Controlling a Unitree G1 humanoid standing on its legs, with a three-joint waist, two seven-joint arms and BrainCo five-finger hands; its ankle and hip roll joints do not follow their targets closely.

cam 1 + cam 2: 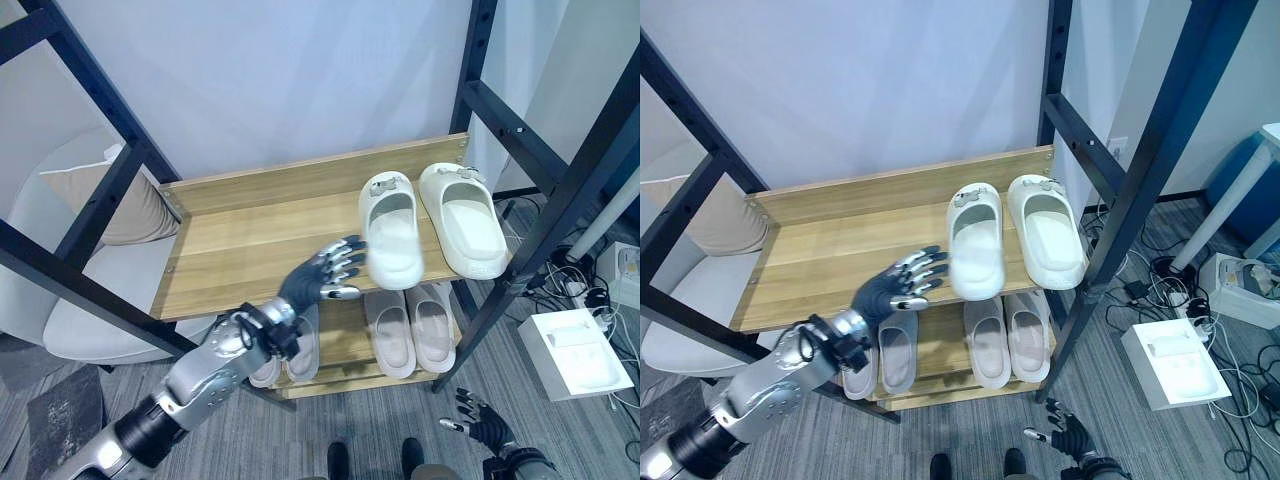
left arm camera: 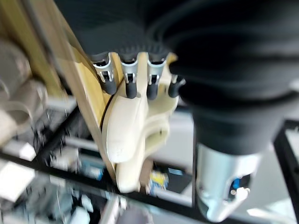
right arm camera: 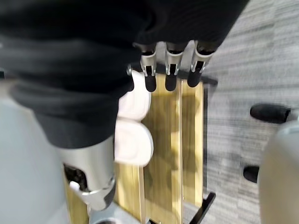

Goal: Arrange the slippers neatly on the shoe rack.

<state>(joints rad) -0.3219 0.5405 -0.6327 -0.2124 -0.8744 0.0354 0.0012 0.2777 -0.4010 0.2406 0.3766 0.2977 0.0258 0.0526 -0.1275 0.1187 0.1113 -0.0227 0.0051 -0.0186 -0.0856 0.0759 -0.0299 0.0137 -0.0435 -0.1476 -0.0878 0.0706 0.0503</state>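
A: Where's the white pair?

B: Top shelf of the shoe rack, right of centre in the head views. Left white slipper and right white slipper lie side by side, long axes running near edge to far edge. Rounded open ends hang at the near edge, closed ends toward the wall. Left one tilts slightly, its near end over the shelf lip.

A: Touching each other?

B: Just beside; a thin gap seems to show, hard to be sure.

A: Left hand?

B: Left hand sits mid-frame, arm rising from the lower left. Fingers straight and loosely spread, tips aimed at the left white slipper's near end. In its wrist view the dark fingertips sit against the cream slipper, nothing curled round it.

A: Right hand?

B: Right hand is low at the bottom right, over grey carpet, fingers relaxed and splayed, holding nothing.

A: Lower shelf?

B: Beige slippers at centre, parallel, same heading. Another grey pair left of them, partly behind the forearm.
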